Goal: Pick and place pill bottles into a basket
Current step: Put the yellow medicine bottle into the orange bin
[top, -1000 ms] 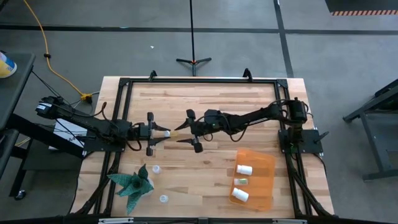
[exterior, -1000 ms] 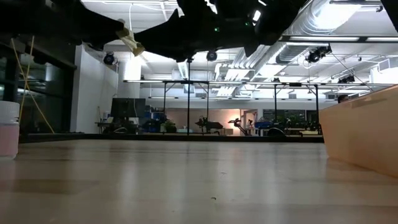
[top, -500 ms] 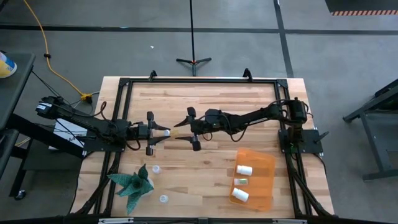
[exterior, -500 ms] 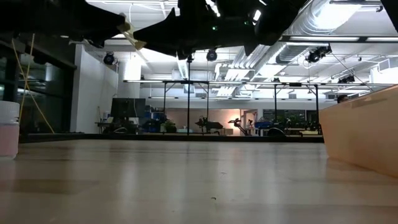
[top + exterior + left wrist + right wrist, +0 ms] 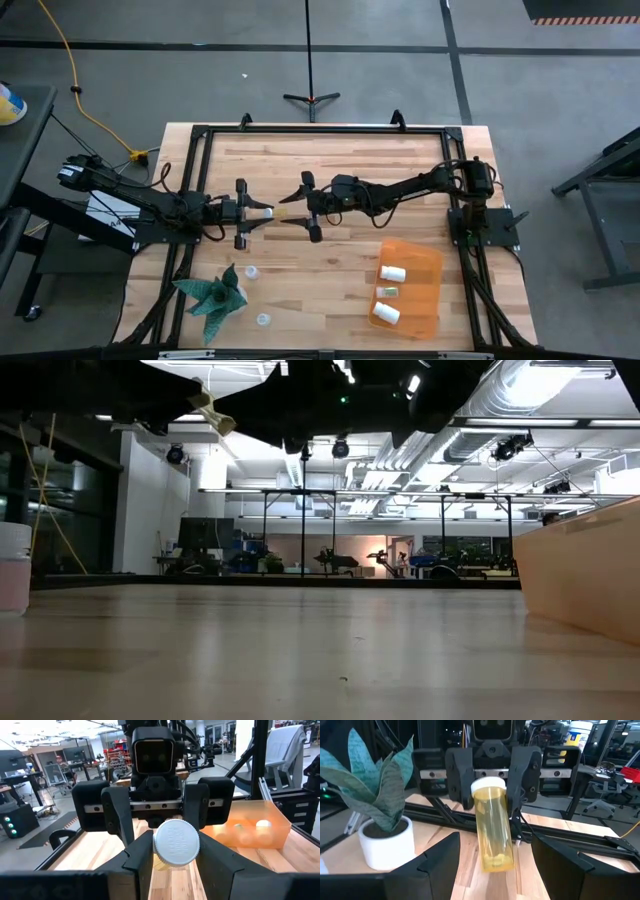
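Handover is the step we judge in hand. High view: left gripper [image 5: 262,212] and right gripper [image 5: 293,213] meet at table centre; basket [image 5: 428,262] near right. Right wrist view: left gripper clamps the capped end of an amber pill bottle [image 5: 492,827]; right fingers [image 5: 438,857] spread wide around it. Next we close right, release left.

I see even overhead light on the pale wooden slatted tabletop [image 5: 330,170] from above, shadows faint; at table height the arms go to black silhouettes against bright ceiling strip lights [image 5: 500,425], the near wood blurred and dim
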### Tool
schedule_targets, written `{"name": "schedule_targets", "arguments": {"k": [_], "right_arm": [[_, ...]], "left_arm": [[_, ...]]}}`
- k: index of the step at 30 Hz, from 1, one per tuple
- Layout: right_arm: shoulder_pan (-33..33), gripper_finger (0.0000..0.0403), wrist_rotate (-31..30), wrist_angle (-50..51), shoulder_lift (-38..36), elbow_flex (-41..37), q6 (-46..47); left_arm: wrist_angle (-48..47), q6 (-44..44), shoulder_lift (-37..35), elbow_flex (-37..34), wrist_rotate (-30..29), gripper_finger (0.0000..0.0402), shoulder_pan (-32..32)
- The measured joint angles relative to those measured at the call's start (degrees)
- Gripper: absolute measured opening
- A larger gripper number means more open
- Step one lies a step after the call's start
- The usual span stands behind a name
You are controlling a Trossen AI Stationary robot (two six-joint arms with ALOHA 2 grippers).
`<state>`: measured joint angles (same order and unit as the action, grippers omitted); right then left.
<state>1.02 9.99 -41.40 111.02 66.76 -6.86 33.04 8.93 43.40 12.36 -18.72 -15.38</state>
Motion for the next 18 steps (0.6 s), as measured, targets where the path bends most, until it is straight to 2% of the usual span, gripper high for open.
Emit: {"name": "schedule_targets", "arguments": {"k": [18], "right_arm": [[0.0, 0.0236, -0.5, -1.1, 0.4, 0.0, 0.4]], "left_arm": [[-0.1, 0.0, 0.0, 0.0, 0.0, 0.0170, 0.0]]}}
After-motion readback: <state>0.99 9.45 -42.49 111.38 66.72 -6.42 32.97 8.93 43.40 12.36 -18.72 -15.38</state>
